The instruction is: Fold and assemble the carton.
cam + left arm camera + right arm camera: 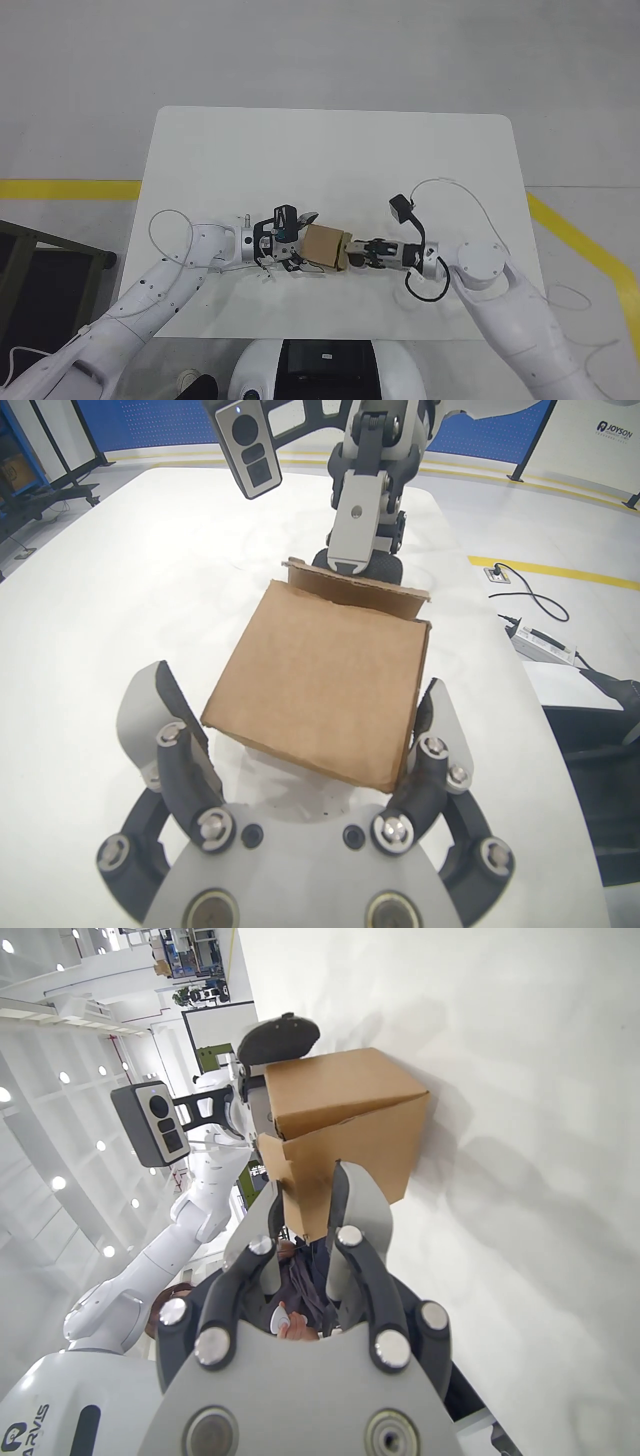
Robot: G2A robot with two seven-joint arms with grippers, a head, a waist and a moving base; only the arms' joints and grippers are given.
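Carton point(325, 245) is held above the table point(420, 150), near its front edge, between both grippers. Left gripper point(300, 680) is spread wide, its fingers holding the carton's near end between them. Right gripper point(310, 1193) is closed narrowly, pinching the raised flap point(350, 592) at the opposite end.

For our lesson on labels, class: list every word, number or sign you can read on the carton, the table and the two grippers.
Carton: none; the brown faces in view are plain.
Table: none; the white top carries no print.
Left gripper: none.
Right gripper: none.
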